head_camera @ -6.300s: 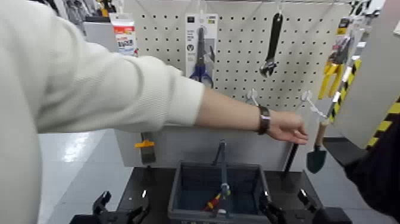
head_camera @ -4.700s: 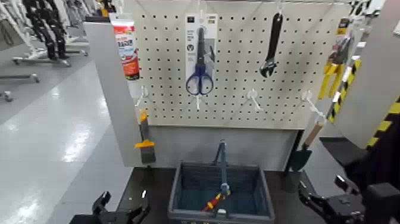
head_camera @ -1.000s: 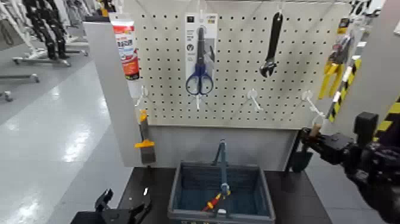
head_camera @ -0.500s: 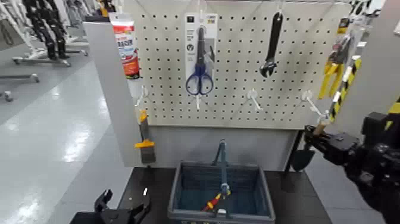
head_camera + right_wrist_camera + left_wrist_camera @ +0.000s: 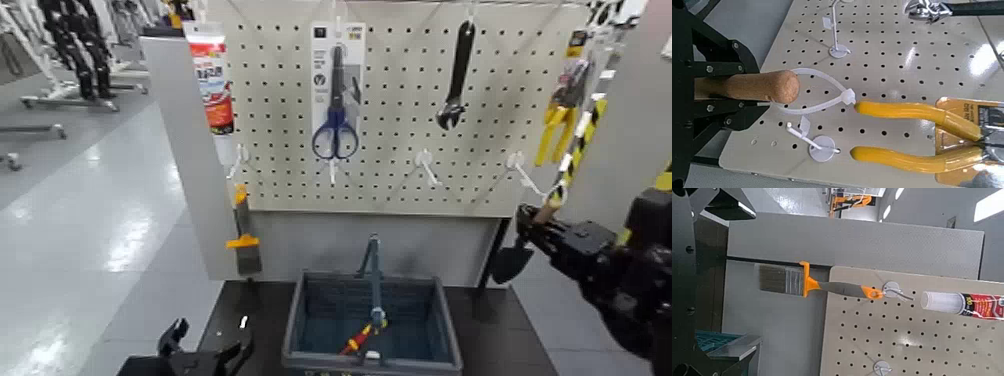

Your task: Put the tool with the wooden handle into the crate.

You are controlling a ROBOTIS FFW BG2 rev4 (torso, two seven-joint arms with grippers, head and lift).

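A small trowel (image 5: 513,258) with a dark pointed blade and tan wooden handle hangs blade-down, clamped in the right end effector (image 5: 535,222). The slotted grey-blue crate (image 5: 372,329), hoop handle upright, sits below.

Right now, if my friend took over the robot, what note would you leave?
Right gripper: shut on the trowel's wooden handle, at the pegboard's right edge.
Left gripper: parked low beside the crate, open, holding nothing.
Trowel: blade hangs below the right gripper; its pale cord loop seems free of the white hook.
Crate: on the black table below the board, with a red-and-yellow tool inside.
Done: trowel gripped. Left: carry it over the crate, then release.
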